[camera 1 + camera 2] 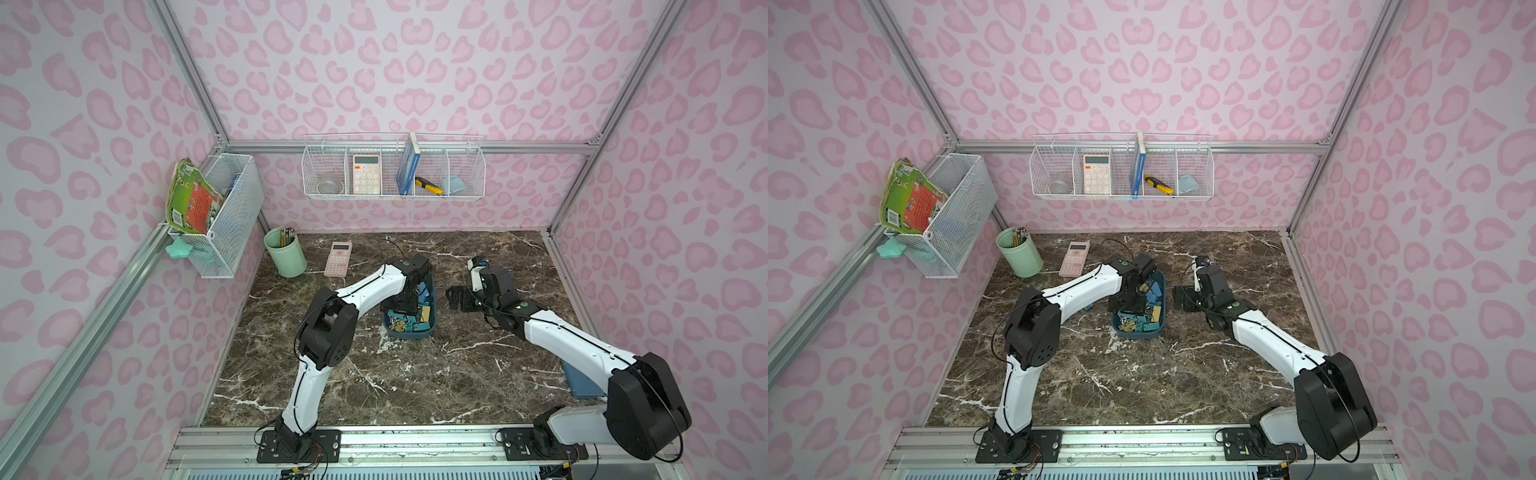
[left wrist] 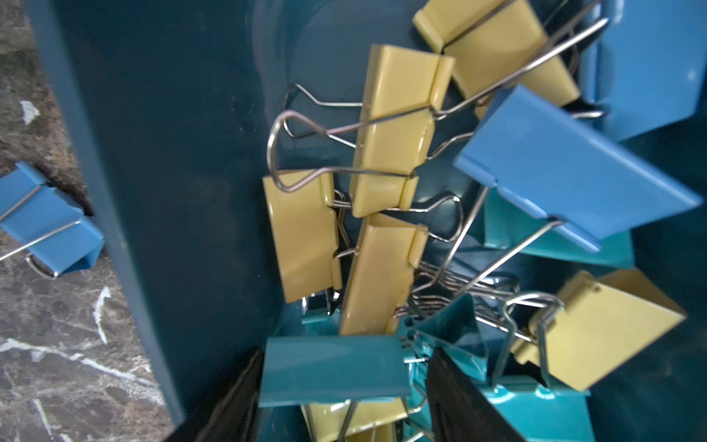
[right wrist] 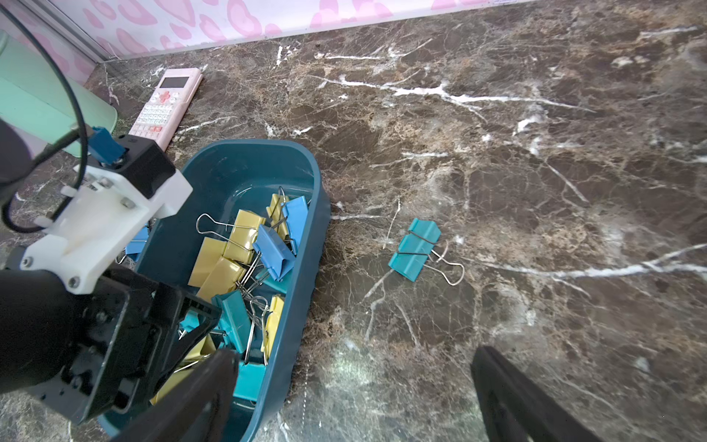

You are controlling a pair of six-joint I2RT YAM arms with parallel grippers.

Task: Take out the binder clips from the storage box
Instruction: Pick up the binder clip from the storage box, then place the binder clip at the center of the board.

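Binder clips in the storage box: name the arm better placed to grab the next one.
Left. The left gripper is down inside the storage box, jaws straddling a teal clip; the right gripper hangs open beside it.

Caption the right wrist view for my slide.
Left gripper reaches into the storage box of binder clips; one teal clip lies outside on the table.

A robot lab booth: pink spotted walls (image 1: 415, 62) and metal rails (image 1: 540, 147) around the marble table (image 1: 415, 374), wire baskets (image 1: 324, 158) above it.
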